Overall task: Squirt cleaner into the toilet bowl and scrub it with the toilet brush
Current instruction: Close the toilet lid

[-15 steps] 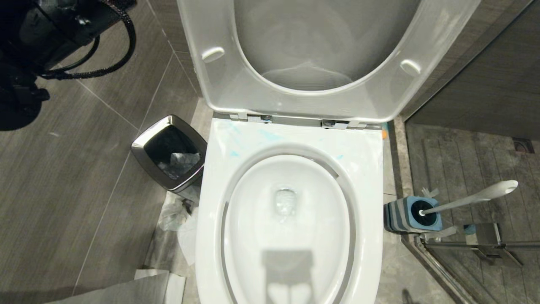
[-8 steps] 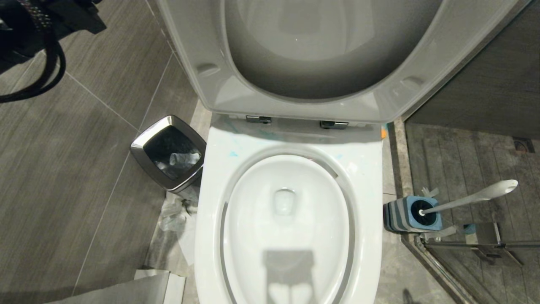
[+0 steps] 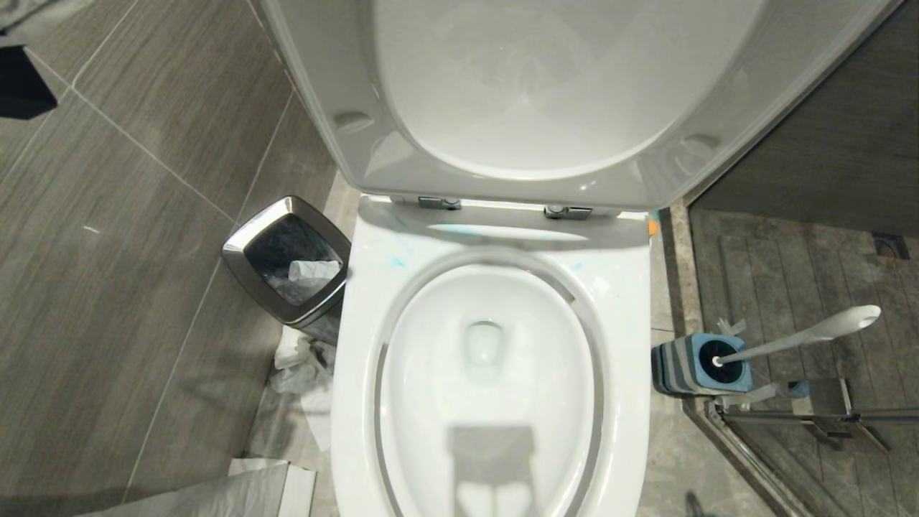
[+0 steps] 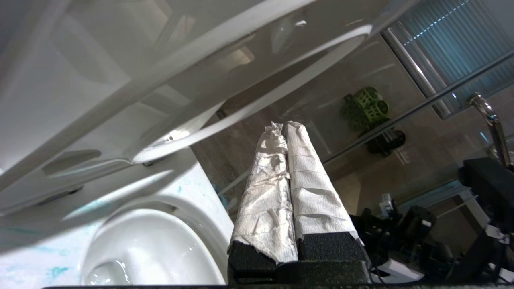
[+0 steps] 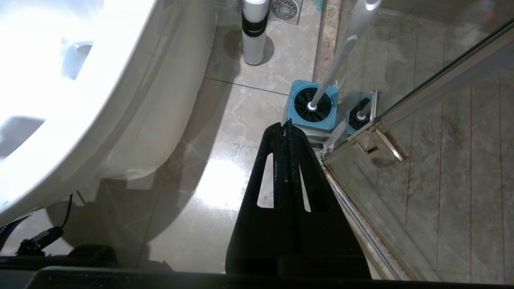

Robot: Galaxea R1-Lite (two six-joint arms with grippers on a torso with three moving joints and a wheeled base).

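With only part of the left arm in the head view, nothing held in either claw. Left claw (image 4: 286,128): paper-wrapped fingers pressed together, empty, raised beside the tilted seat and lid, above and to one side of the toilet bowl (image 4: 152,241); teal smears of cleaner (image 4: 52,273) on the rim below it. Right claw (image 5: 286,127): black fingers shut, empty, well above the floor, tips toward the blue holder (image 5: 313,106), toilet brush (image 5: 341,52) standing in it; bowl wall off to its side.
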